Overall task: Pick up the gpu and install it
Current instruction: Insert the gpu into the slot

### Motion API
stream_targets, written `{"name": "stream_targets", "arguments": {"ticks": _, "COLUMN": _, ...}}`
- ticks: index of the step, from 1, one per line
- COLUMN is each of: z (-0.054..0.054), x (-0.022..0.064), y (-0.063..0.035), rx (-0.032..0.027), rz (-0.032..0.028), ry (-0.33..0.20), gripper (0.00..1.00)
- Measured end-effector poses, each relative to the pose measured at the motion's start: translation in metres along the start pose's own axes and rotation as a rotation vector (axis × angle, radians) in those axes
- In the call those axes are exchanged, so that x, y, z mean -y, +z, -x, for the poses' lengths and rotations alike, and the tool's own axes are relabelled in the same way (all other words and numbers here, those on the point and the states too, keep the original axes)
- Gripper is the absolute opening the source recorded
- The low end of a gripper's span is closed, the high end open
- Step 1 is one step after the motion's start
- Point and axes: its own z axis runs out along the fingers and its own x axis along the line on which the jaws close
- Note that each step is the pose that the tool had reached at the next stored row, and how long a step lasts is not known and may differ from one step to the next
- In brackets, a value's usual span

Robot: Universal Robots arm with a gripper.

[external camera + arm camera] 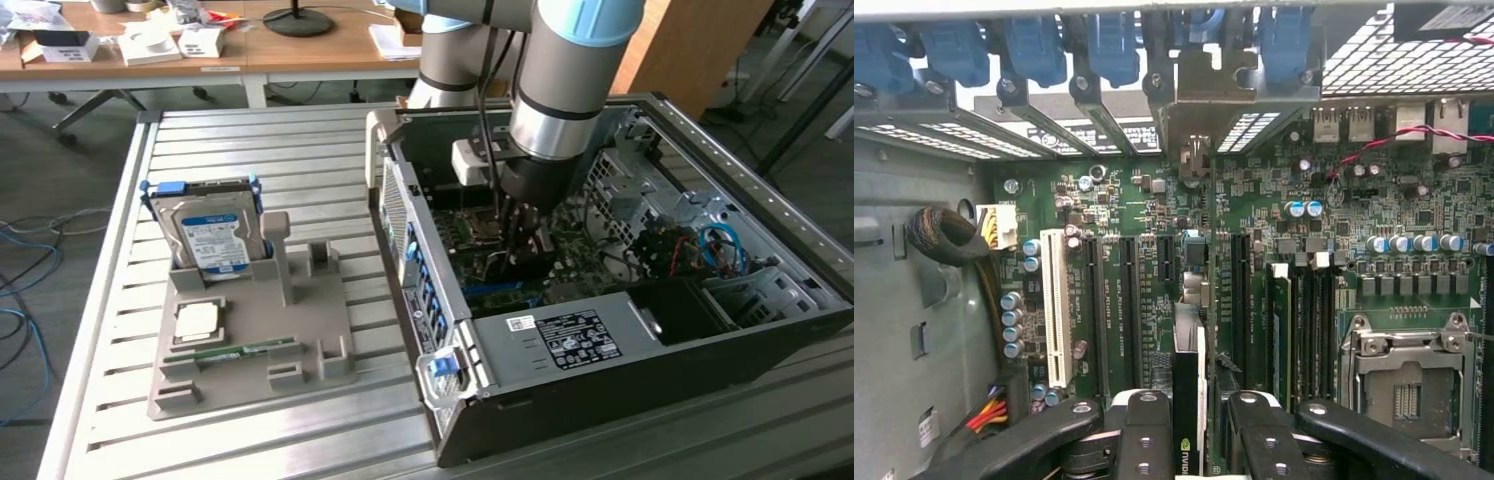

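Black end effector (1194,432) has your gpu (1187,380) clamped edge-on, right over the green motherboard (1144,215) slots, inside the open computer case (641,410) along the worktop (240,140) edge on the exterior view's right.

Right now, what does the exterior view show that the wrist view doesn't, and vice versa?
Exterior view: the arm, down inside the open case, and on the exterior view's left a grey tray carrying an upright hard drive, a CPU and a RAM stick. Wrist view: the gpu edge-on, clamped in the end effector, close to the expansion slots; can't tell if it's seated. Both: the motherboard and the blue clips along the case's rear wall.
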Motion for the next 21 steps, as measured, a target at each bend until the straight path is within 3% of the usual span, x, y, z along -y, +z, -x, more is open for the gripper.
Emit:
{"name": "stream_targets", "arguments": {"ticks": 5, "z": 0.0001, "x": -0.0001, "y": 0.0001, "rx": 0.0006, "rz": -0.0088, "ry": -0.004, "gripper": 0.26}}
{"name": "stream_targets", "arguments": {"ticks": 21, "z": 0.0007, "x": -0.0002, "y": 0.0001, "rx": 0.0009, "rz": -0.0093, "ry": -0.018, "gripper": 0.26}}
